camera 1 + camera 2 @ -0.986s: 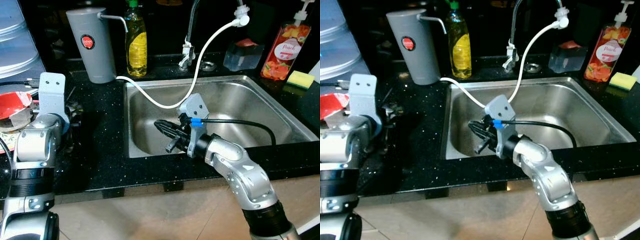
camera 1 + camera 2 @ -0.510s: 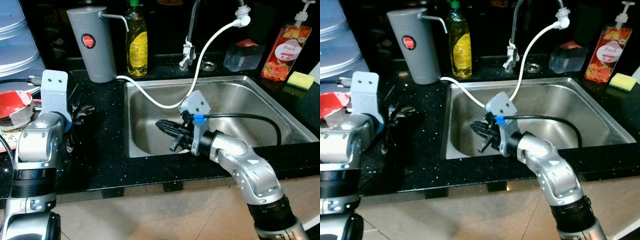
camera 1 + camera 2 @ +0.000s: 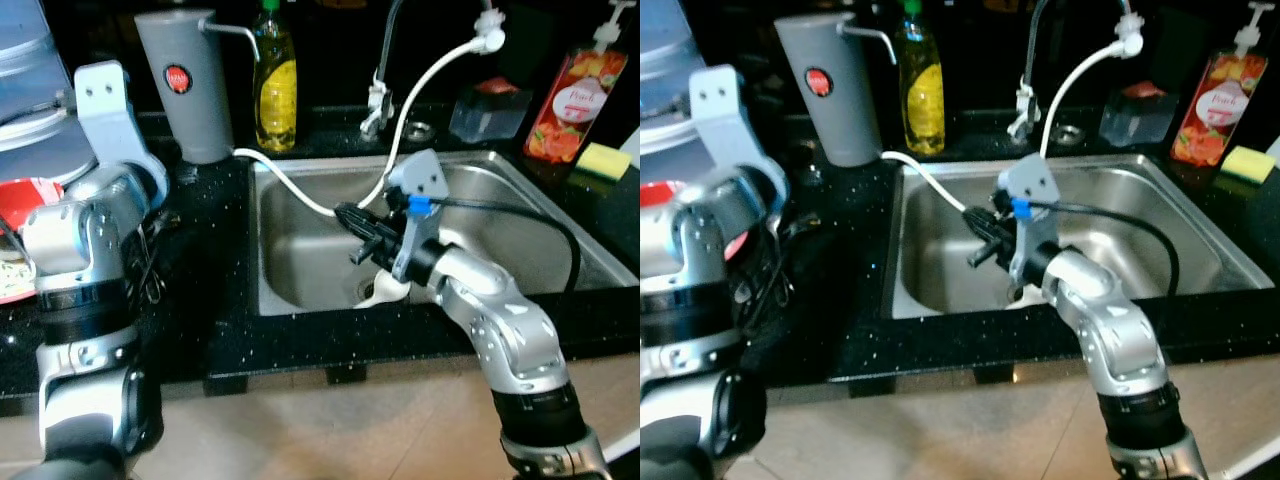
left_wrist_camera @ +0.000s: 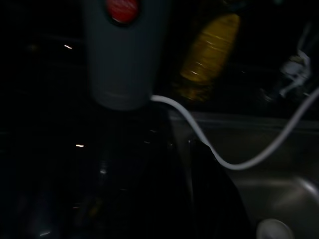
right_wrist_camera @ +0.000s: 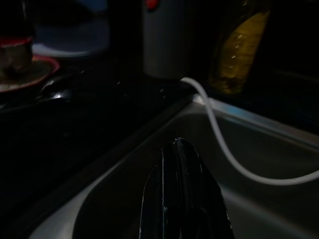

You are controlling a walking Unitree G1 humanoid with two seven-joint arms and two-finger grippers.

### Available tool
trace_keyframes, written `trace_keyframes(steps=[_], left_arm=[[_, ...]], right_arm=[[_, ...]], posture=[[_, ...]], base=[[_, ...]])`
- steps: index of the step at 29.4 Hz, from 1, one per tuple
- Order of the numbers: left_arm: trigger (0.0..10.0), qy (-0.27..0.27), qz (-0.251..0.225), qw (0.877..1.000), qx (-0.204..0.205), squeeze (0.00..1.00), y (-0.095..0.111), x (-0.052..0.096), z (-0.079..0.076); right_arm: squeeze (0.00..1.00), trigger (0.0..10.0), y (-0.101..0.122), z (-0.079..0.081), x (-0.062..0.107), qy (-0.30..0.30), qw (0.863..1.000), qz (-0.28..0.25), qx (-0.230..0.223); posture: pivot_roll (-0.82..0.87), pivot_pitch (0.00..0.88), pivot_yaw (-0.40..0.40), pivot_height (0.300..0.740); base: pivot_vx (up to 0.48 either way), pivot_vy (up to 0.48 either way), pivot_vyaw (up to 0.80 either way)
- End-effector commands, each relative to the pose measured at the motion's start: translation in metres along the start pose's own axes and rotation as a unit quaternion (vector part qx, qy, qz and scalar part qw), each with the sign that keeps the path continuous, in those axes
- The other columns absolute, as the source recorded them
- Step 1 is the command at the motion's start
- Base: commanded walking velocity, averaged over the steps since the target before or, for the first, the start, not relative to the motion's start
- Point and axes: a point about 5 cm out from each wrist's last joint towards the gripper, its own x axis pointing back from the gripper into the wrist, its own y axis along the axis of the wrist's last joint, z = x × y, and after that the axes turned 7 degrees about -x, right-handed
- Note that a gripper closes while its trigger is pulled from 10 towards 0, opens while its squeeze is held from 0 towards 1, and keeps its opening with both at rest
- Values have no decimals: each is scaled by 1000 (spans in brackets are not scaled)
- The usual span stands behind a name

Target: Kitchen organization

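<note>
My right gripper (image 3: 352, 216) hangs shut and empty over the left half of the steel sink (image 3: 530, 205), pointing toward the counter on the left. In the right wrist view its two black fingers (image 5: 180, 164) are pressed together with nothing between them. Below it, a small white object (image 3: 385, 291) lies on the sink bottom by the drain. A white hose (image 3: 300, 197) runs from the grey dispenser (image 3: 185, 85) across the sink and up to the tap. My left arm (image 3: 85, 225) is raised over the black counter; the left gripper (image 3: 160, 215) is lost against the dark top.
A yellow dish-soap bottle (image 3: 273, 85) stands beside the dispenser. The faucet (image 3: 378, 100), a clear container (image 3: 487, 110), a peach pump bottle (image 3: 565, 100) and a yellow sponge (image 3: 600, 158) line the back right. A red bowl (image 3: 25, 195) sits at far left.
My right gripper has lifted and moved right, away from the sink bottom, uncovering the white object. The left arm has swung up and back toward the dispenser.
</note>
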Motion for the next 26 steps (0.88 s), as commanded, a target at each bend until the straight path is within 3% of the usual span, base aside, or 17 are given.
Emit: trace_keyframes(steps=[1, 3, 8, 12, 14, 18, 19, 20, 21, 22, 23, 24, 25, 26], left_arm=[[10000, -24, 22, 999, 20, 0, -9, -5, -10], [10000, -33, 28, 999, 26, 0, -10, -6, -14], [10000, -93, 21, 990, 106, 0, -4, -5, -33], [10000, -108, 11, 986, 126, 0, 2, -6, -36], [10000, -97, 11, 992, 79, 0, 1, -7, -37], [10000, -83, 27, 996, 36, 0, -8, -8, -37], [10000, -64, 40, 997, -14, 0, -16, -9, -36], [10000, -40, 59, 993, -89, 0, -27, -7, -32], [10000, -40, 59, 993, -89, 0, -27, -7, -32], [10000, -29, 74, 986, -145, 0, -37, -5, -28], [10000, -28, 92, 981, -170, 0, -45, -2, -26], [10000, -28, 92, 981, -170, 0, -45, -2, -26], [10000, -21, 108, 977, -181, 1000, -52, 1, -19], [10000, -19, 121, 976, -179, 1000, -55, 6, -11]], right_arm=[[0, 10000, 8, -4, 0, -18, 1000, -18, 4], [0, 10000, 8, -5, 0, -22, 1000, -21, 2], [0, 10000, 8, -8, 2, -36, 999, -23, -5], [0, 10000, 8, -8, 1, -37, 999, -24, -8], [0, 10000, 8, -9, 0, -38, 999, -26, -10], [0, 10000, 8, -9, 0, -41, 999, -27, -11], [0, 10000, 8, -9, 0, -44, 999, -28, -12], [0, 10000, 7, -10, 0, -48, 998, -28, -13], [0, 10000, 7, -10, 0, -48, 998, -28, -13], [0, 10000, 6, -10, 1, -51, 998, -27, -15], [0, 10000, 6, -10, 1, -53, 998, -27, -16], [0, 10000, 6, -10, 1, -53, 998, -27, -16], [0, 10000, 5, -10, 2, -54, 998, -25, -16], [0, 10000, 4, -10, 3, -54, 998, -24, -17]], posture=[[-94, 98, 19, 740], [-94, 98, 19, 740], [-92, 100, 15, 740], [-87, 100, 12, 740], [-89, 100, 14, 740], [-89, 100, 14, 740], [-90, 101, 20, 740], [-89, 105, 25, 740], [-89, 105, 25, 740], [-89, 105, 25, 740], [-87, 108, 28, 740], [-87, 108, 28, 740], [-87, 108, 28, 740], [-79, 113, 33, 740]], base=[[0, 0, 0], [0, 0, 0], [0, 0, 0], [0, 0, 0], [0, 0, 0], [0, 0, 0], [0, 0, 0], [0, 0, 0], [0, 0, 0], [0, 0, 0], [0, 0, 0], [0, 0, 0], [0, 0, 0], [0, 0, 0]])
